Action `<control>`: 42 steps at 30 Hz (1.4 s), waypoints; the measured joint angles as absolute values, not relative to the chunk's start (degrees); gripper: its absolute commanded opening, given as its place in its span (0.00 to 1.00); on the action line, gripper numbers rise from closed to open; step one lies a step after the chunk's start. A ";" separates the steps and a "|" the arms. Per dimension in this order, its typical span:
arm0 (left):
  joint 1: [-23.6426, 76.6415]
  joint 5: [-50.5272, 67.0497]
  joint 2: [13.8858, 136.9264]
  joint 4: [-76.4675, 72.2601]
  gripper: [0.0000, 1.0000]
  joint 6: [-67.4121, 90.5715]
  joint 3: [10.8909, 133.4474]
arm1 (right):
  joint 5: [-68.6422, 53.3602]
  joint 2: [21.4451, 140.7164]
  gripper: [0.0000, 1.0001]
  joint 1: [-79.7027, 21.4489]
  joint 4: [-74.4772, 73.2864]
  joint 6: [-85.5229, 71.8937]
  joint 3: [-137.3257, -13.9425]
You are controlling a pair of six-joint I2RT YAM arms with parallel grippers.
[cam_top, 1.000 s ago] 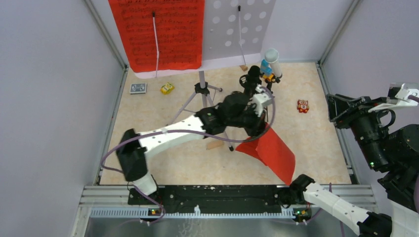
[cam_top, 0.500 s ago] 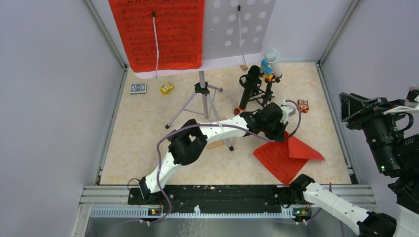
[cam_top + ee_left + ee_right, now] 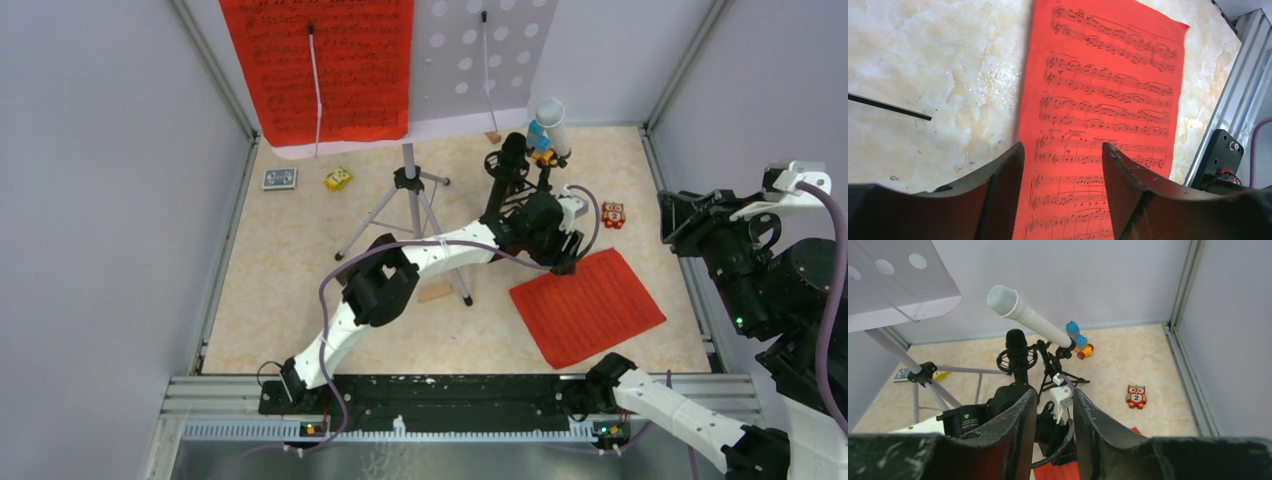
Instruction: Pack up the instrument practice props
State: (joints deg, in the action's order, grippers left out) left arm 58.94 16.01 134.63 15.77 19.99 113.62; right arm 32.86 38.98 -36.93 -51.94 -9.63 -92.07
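A loose red sheet-music page (image 3: 588, 305) (image 3: 1098, 100) lies flat on the floor at the front right. My left gripper (image 3: 568, 260) (image 3: 1063, 147) hovers open over its far left corner, with nothing between the fingers. On the back wall leans the grey perforated plate (image 3: 485, 50) (image 3: 898, 275), with another red page (image 3: 320, 70) on it. The silver tripod (image 3: 408, 200) stands mid-floor. A black microphone (image 3: 512, 160) (image 3: 1016, 347) sits in its shock mount on a small black tripod, beside the white tube (image 3: 552, 122) (image 3: 1030, 320). My right gripper (image 3: 680, 215) (image 3: 1054, 391) is raised at the right edge, open and empty.
A blue-and-orange toy car (image 3: 541, 143) (image 3: 1078, 340) stands by the white tube. An owl block (image 3: 613, 214) (image 3: 1136, 395), a yellow block (image 3: 338, 179), a grey block (image 3: 280, 179) and a wooden block (image 3: 435, 293) lie about. Metal rails (image 3: 450, 395) edge the floor.
My left gripper swung right and down with the red page, laid it flat and opened. The page, hanging folded a second ago, now lies spread out. The right arm shifted slightly.
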 measured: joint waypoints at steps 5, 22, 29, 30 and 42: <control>58.89 15.99 133.16 12.88 0.83 18.87 110.28 | 32.88 39.07 0.33 -36.93 -52.34 -10.13 -91.77; 63.35 -0.80 71.68 5.58 0.99 16.05 61.14 | 23.79 38.13 0.36 -36.93 -54.35 -15.59 -79.42; 63.42 -12.53 57.01 15.44 0.99 18.06 57.23 | 20.80 37.21 0.36 -36.93 -53.93 -17.26 -73.65; 63.42 -13.96 56.51 17.17 0.99 18.09 57.60 | 20.58 37.26 0.37 -36.93 -53.84 -17.34 -73.41; 63.44 -23.31 60.58 35.07 0.99 9.89 86.48 | 16.43 37.47 0.40 -36.93 -49.23 -18.26 -70.89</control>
State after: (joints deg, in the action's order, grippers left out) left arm 63.44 -23.31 60.58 35.07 9.89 86.48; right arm 16.43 37.47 -36.93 -49.23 -18.26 -70.89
